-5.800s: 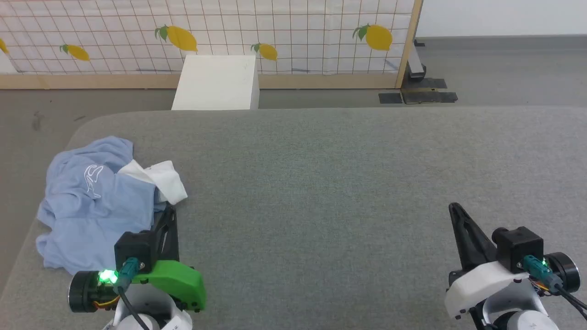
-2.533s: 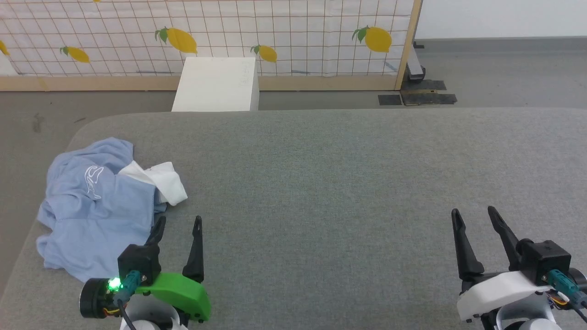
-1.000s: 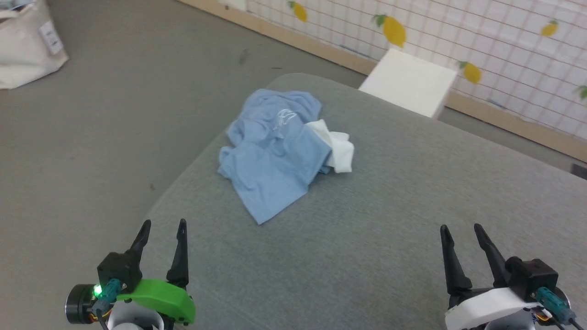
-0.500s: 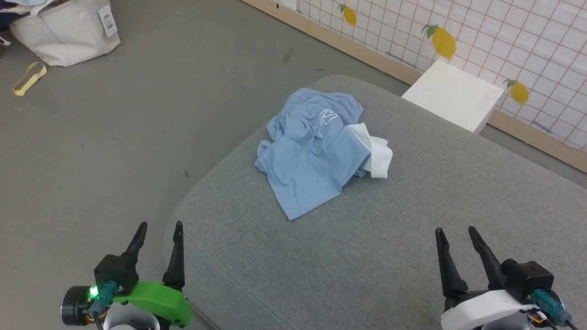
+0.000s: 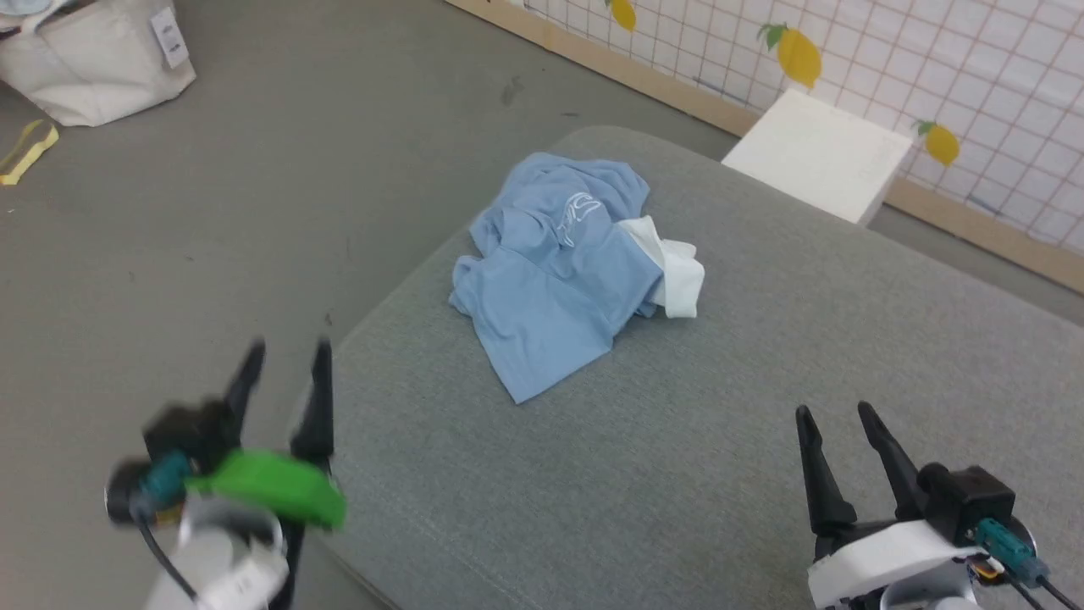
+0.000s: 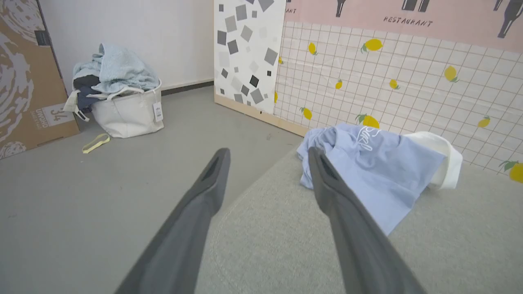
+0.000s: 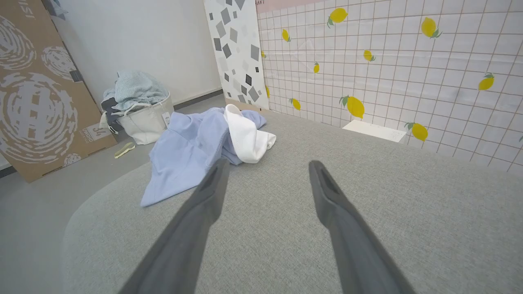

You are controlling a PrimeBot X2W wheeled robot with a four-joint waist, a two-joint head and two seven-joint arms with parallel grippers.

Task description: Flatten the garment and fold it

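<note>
The garment (image 5: 559,271), a light blue shirt with a white cursive logo, lies crumpled near the rounded corner of the grey padded surface (image 5: 762,381). It also appears ahead of the fingers in the left wrist view (image 6: 376,163) and the right wrist view (image 7: 196,151). My left gripper (image 5: 284,352) is open and blurred, hovering at the surface's left edge, short of the shirt. My right gripper (image 5: 834,411) is open over the surface at the lower right, well apart from the shirt. Nothing sits between either pair of fingers.
A white box (image 5: 813,157) stands beyond the surface by the lemon-patterned wall (image 5: 931,68). A white bag (image 5: 93,59) heaped with cloth (image 6: 114,69) sits on the grey floor at the far left, next to a cardboard panel (image 6: 24,81). A yellow strip (image 5: 25,148) lies nearby.
The head camera has swung left, bringing the shirt toward the middle of the picture. My left gripper is now blurred with motion. Both grippers stay open.
</note>
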